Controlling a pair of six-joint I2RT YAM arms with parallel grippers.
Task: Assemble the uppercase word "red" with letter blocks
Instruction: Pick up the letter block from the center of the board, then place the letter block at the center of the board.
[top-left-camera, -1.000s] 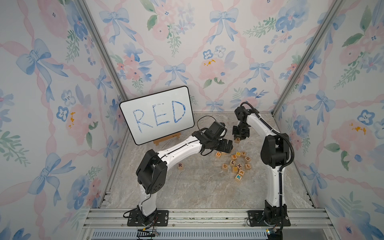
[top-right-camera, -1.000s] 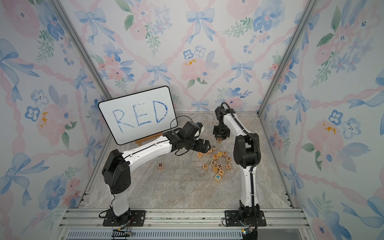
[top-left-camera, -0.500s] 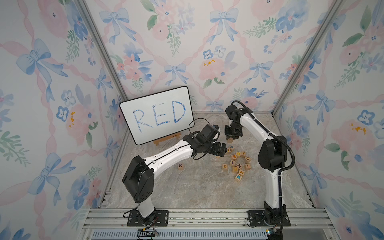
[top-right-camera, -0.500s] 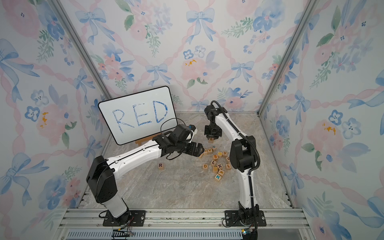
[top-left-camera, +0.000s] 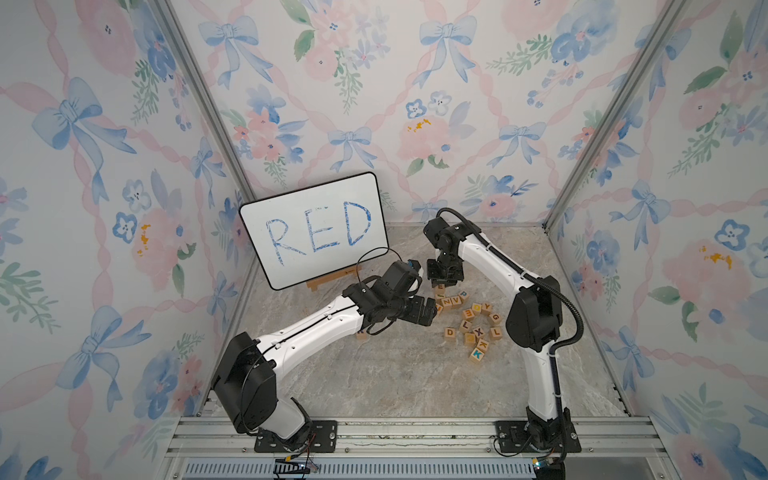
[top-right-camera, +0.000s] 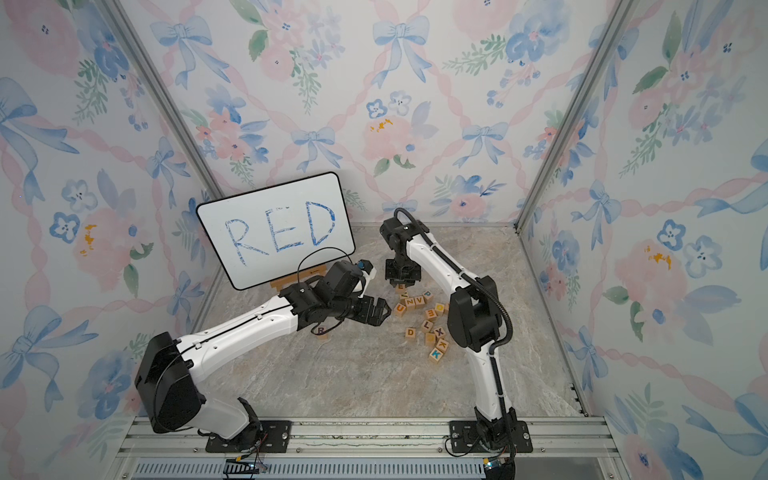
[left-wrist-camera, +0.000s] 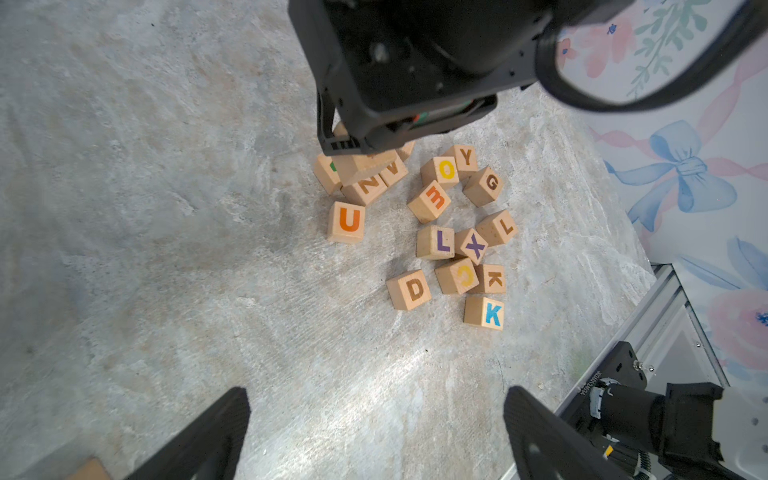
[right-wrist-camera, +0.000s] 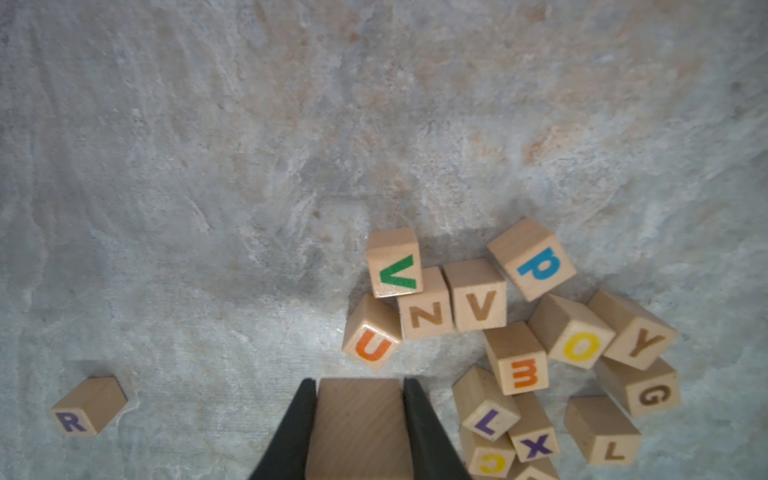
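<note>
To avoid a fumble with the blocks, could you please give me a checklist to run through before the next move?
1. Right tool grips held block: ok, pinched from two sides.
2. Held block's letter: ok, printed face shows an E.
3. R block lies alone, letter up: ok.
4. E block free to grasp: no, right tool already holds it.
5. D block letter up, one side free: ok.
6. Left tool open, empty: ok.

Grey marbled tabletop (top-left-camera: 395, 374), clustered letter blocks (top-left-camera: 466, 324), R block (right-wrist-camera: 88, 405) apart, whiteboard (top-left-camera: 316, 232) on stand (top-left-camera: 322, 283)
</note>
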